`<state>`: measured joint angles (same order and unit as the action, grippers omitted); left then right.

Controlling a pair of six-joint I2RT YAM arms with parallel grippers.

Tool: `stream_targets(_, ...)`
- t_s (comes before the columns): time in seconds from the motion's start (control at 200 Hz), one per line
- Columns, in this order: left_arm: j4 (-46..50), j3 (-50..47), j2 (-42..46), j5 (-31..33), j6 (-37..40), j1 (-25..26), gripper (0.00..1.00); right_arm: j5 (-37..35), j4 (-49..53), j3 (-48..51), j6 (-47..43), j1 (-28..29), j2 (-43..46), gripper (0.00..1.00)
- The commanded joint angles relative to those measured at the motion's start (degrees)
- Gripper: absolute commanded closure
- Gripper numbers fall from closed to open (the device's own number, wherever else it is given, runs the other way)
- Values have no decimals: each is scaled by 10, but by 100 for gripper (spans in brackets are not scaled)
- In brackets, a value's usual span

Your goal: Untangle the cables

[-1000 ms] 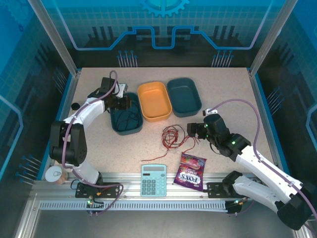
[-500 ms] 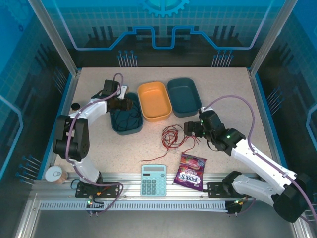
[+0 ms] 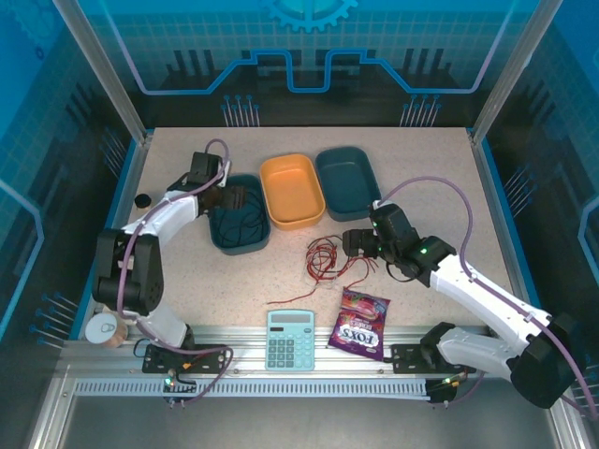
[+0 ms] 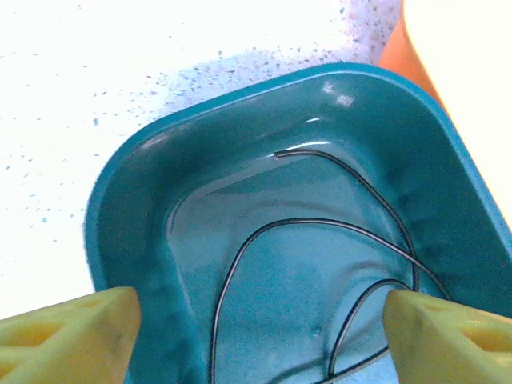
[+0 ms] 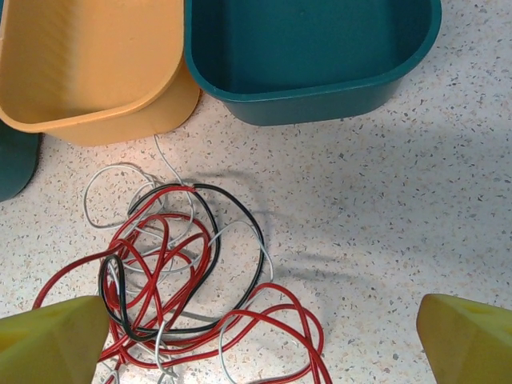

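Both left fingers [image 4: 68,336] and right fingers [image 5: 50,334] are gaping empty; tangled cables [image 5: 172,264] are lying much nearer the right pair.

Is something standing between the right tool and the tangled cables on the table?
Nothing visible does. The right tool hangs open just above the tangled cables, which lie on the bare table. The orange tray and the teal tray sit beyond them.
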<state>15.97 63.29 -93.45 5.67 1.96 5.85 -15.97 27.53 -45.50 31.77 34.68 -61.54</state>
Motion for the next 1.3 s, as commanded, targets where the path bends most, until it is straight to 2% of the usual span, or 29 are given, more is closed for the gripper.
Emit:
stream_targets(0.0, -5, -14, 39, 2, -19, 1, 16, 5, 7, -21, 2, -8, -5, 0)
stream_targets(0.295, 7, -36, 90, -57, -87, 5, 15, 11, 6, -31, -1, -8, -15, 0)
stream_targets(0.485, 27, -53, 133, -73, -125, 41, 12, -4, 15, -35, 8, -8, -23, 0)
stream_targets(0.555, 27, -65, 155, -72, -142, 62, 1, -13, 26, -39, 13, -8, -28, 0)
stream_targets(0.725, -14, -120, 226, -69, -184, 122, 1, -15, 43, -42, 16, -8, -44, 0)
stream_targets(0.856, -72, -189, 284, -72, -245, 174, 1, -3, 45, -43, 20, -9, -57, 1)
stream_targets(1.021, -121, -249, 322, -55, -297, 264, 1, 0, 55, -46, 23, -10, -85, 2)
stream_targets(1.151, -152, -281, 319, -22, -341, 322, 1, 23, 54, -73, 19, -7, -108, 11)
stream_targets(1.296, -198, -325, 320, 10, -396, 345, 1, 55, 48, -86, 15, 9, -123, 37)
